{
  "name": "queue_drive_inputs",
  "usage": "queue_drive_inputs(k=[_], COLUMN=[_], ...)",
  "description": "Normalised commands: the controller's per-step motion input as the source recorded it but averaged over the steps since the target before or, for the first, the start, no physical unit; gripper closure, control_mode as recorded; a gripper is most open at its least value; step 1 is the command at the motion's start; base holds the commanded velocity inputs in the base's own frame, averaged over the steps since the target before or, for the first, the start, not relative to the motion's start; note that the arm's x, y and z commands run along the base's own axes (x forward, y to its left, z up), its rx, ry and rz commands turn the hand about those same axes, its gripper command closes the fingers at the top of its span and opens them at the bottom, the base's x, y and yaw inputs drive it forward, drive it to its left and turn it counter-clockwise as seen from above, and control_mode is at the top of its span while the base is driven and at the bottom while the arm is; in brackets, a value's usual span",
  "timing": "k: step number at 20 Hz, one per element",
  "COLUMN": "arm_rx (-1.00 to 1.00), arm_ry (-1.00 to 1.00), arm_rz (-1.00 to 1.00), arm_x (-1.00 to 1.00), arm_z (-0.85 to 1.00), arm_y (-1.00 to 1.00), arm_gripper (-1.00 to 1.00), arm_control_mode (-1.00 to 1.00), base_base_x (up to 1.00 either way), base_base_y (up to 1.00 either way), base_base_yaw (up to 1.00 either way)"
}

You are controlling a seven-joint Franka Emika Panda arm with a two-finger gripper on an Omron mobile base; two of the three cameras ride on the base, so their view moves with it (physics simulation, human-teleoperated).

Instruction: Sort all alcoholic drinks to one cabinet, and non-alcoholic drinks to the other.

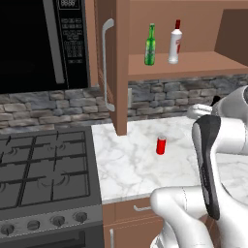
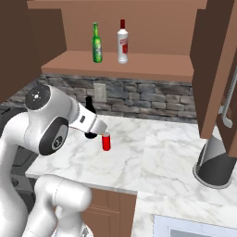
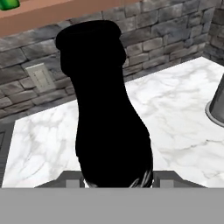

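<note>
- In the hand view we see the pincer [image 3: 117, 177] closed around the body of a small black contoured bottle [image 3: 107, 109], which stands upright between its two dark finger tips [image 3: 70, 179] and blocks most of that view.
- In the right base view the same black bottle [image 2: 90, 105] pokes up just behind the robot's wrist, above the white marble table [image 2: 152, 157]; we cannot tell from here whether it touches the surface.
- Just beside the wrist, a short plain red cylindrical can [image 2: 106, 141] stands upright on the table; in the left base view the can [image 1: 161, 145] sits alone on open marble, a little in front of the cabinet's open door.
- Above, on the plain shelf of the open brown wooden wall cabinet [image 1: 193, 65], we see a slim green glass bottle with a long neck [image 1: 150, 46] and, near it on its right, a white bottle with red cap and red label [image 1: 175, 43], both upright and apart.
- The cabinet door [image 1: 110, 63] with its long curved grey handle stands swung out towards us.
- Behind the table runs a grey stone backsplash [image 2: 152, 95] with a pale wall outlet [image 2: 99, 91].
- Further out we see a black gas stove [image 1: 46, 169] and a black microwave [image 1: 43, 41] to the left, and a dark grey round container [image 2: 215, 164] at the right of the table.
</note>
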Motion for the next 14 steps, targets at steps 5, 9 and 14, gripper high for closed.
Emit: queue_drive_inputs(k=[5,9,14], arm_rx=[0.0,0.01,0.0], arm_ry=[-0.06,0.0,0.0], arm_rz=[0.06,0.06,0.0], arm_x=[-0.4,-0.03,0.0], arm_z=[0.07,0.0,0.0], arm_y=[0.0,0.04,0.04], arm_gripper=[1.0,1.0,1.0], arm_control_mode=[-1.0,-1.0,1.0], base_base_x=[0.0,0.0,-0.21], base_base_y=[0.0,0.0,0.28], base_base_yaw=[0.0,0.0,0.01])
